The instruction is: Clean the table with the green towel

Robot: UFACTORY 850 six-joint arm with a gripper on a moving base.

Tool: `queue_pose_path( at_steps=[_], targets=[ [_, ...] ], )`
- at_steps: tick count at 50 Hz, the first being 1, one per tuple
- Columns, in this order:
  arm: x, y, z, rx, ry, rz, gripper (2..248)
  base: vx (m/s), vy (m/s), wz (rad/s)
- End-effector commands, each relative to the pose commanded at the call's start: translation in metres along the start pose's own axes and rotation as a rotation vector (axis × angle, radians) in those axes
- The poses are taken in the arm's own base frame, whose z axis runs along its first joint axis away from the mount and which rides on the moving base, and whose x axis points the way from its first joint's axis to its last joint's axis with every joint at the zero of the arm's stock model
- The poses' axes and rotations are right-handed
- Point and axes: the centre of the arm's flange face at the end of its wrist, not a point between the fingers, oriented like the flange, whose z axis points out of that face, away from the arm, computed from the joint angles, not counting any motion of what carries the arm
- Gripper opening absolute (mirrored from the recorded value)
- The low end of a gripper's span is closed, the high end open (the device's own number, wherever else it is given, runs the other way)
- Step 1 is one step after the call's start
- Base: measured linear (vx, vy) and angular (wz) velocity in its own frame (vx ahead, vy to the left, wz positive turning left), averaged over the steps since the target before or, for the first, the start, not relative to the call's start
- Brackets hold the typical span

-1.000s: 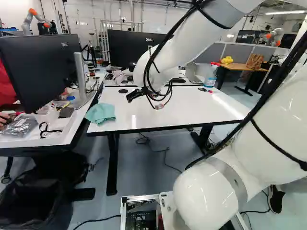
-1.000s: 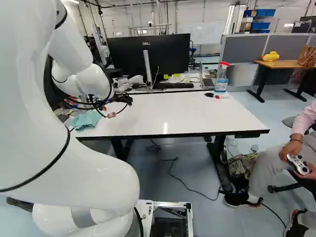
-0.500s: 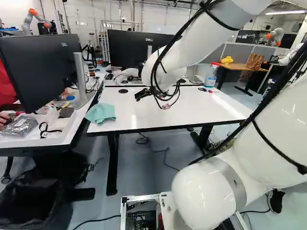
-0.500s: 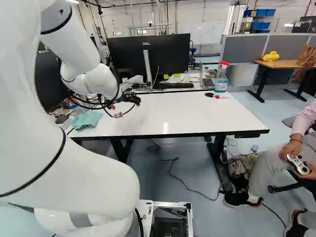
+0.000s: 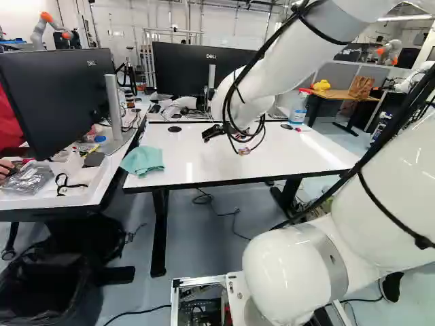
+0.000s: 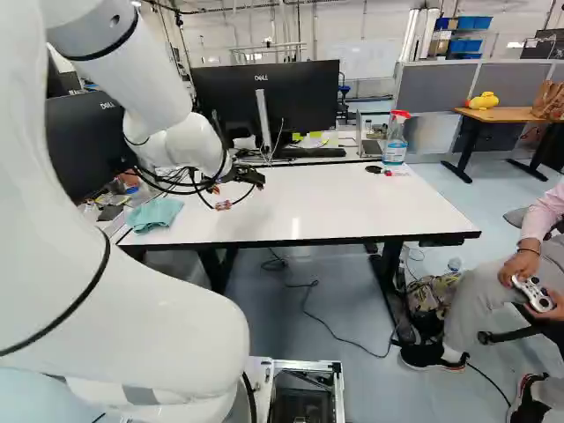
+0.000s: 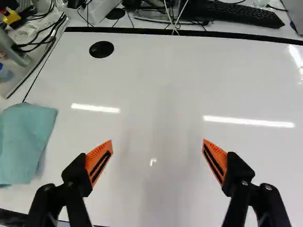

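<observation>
The black, two-fingered, orange-padded gripper (image 7: 157,142), spread wide and empty over the glossy white table (image 7: 142,189), should centre above the rumpled green cloth towel (image 7: 26,142) at the near-left corner in both base views, then descend squarely and pinch a thick fold.

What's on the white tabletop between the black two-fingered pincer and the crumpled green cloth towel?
Nothing: the wrist view shows bare white tabletop between the black pincer and the green towel.

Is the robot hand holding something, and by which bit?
No, nothing is held. The gripper is open above the white table, with the green towel lying off to one side.
</observation>
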Motion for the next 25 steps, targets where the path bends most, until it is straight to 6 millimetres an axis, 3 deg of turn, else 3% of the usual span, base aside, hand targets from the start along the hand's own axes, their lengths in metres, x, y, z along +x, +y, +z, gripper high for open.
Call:
queue_pose_path(
  at_steps=[25],
  targets=[
    [-0.002,0.038,-0.002,-0.067,0.0,0.073,247,0.0,0.0,0.0]
  ],
)
